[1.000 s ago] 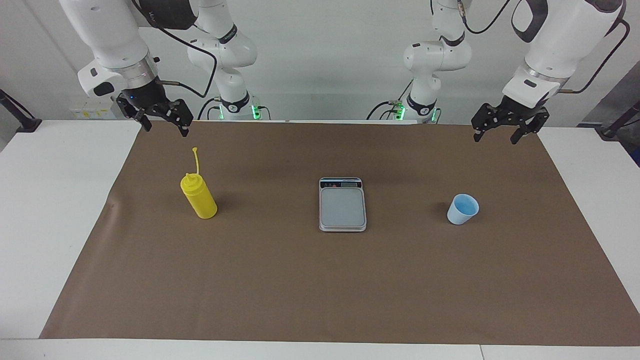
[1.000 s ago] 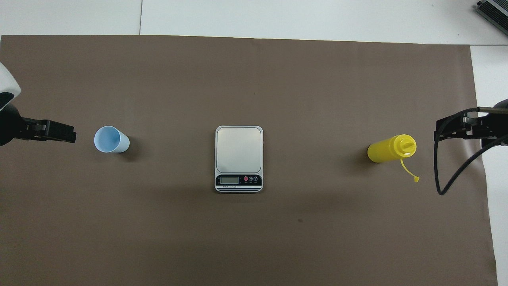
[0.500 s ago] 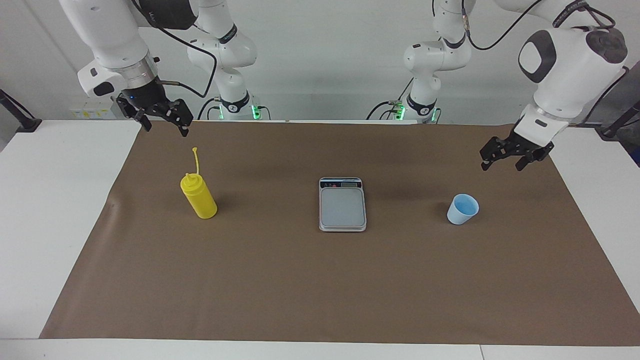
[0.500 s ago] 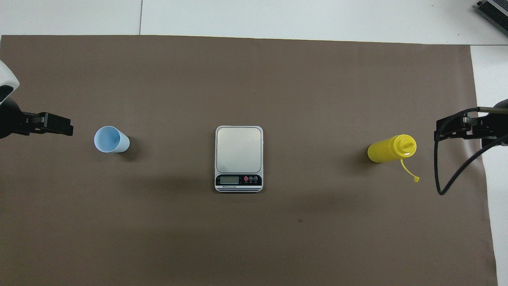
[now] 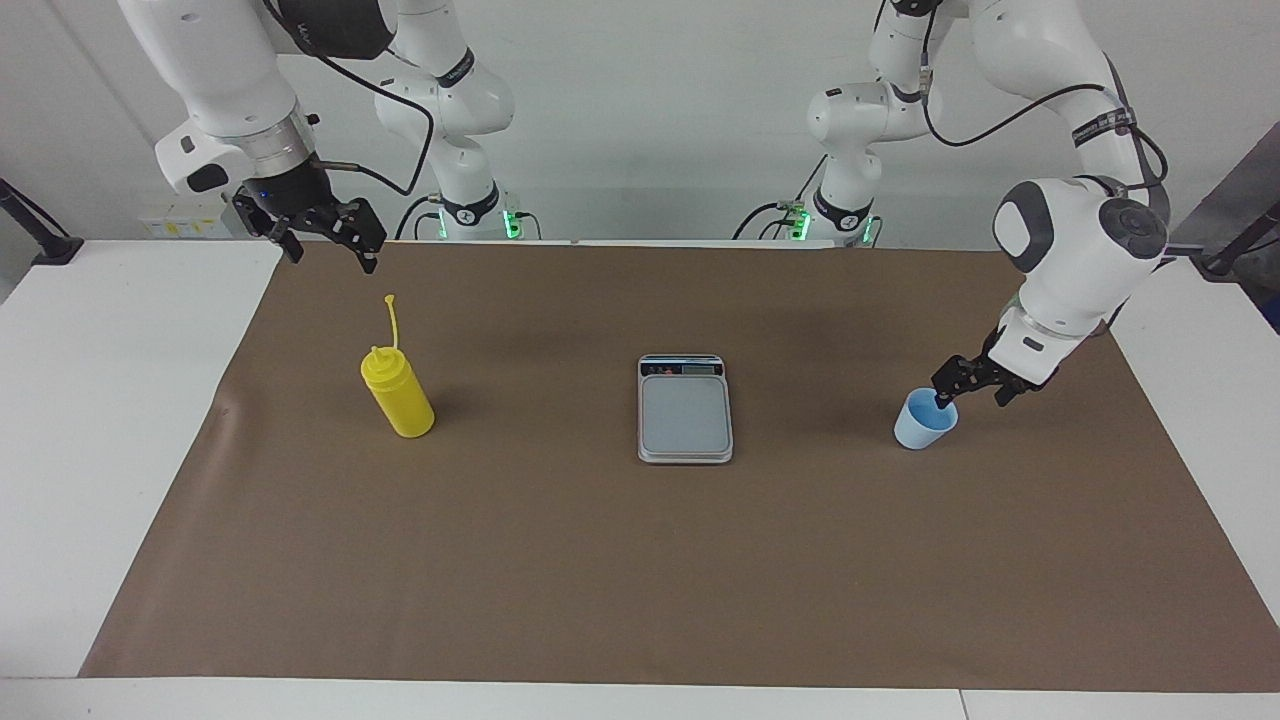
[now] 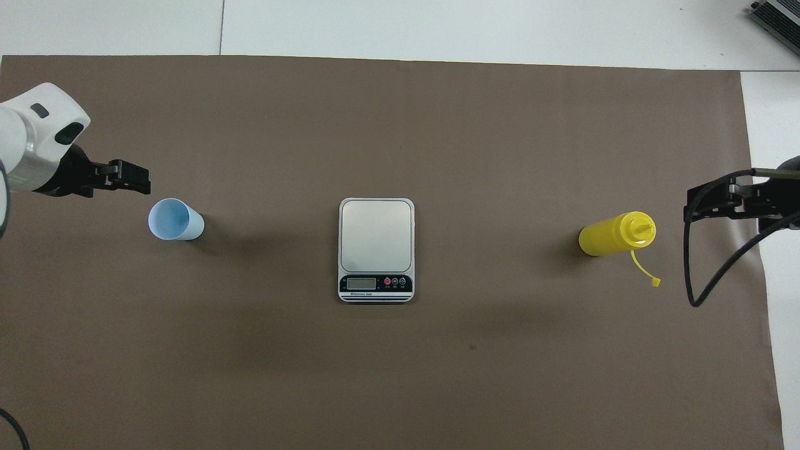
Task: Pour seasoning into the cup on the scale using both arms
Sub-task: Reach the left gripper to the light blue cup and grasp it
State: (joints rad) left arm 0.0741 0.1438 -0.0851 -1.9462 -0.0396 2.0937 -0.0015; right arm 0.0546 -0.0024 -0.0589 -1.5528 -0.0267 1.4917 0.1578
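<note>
A: While the two white jointed arms hang over the worktop (image 5: 60, 420), where do the task things stand?

B: On the brown paper sheet (image 5: 640, 560) that covers the worktop, three things stand in one row. The small flat silver-grey scale (image 5: 685, 408) is in the middle, its dark display strip on the edge nearer to the robots. The yellow plastic squeeze bottle (image 5: 399, 393) stands upright toward the right arm's end, well apart from the scale, and its thin cap strap sticks up from the nozzle. The small light-blue tapered cup (image 5: 925, 419) stands upright toward the left arm's end, also well apart from the scale. Nothing is on the weighing plate.

A: And the left end effector (image 5: 968, 393)?

B: It is still well up, coming down near the cup. Its fingers are spread, released, and it holds nothing. In the facing view one fingertip (image 5: 943, 399) shows at the cup's rim, on the side toward the left arm's end; it does not touch. In the overhead view the left end effector (image 6: 128, 178) lies just beside the cup (image 6: 175, 220).

A: The right end effector (image 5: 327, 240)?

B: It waits high, over the sheet's edge at the right arm's end, near the bottle but apart from it. It is also released and empty.
</note>
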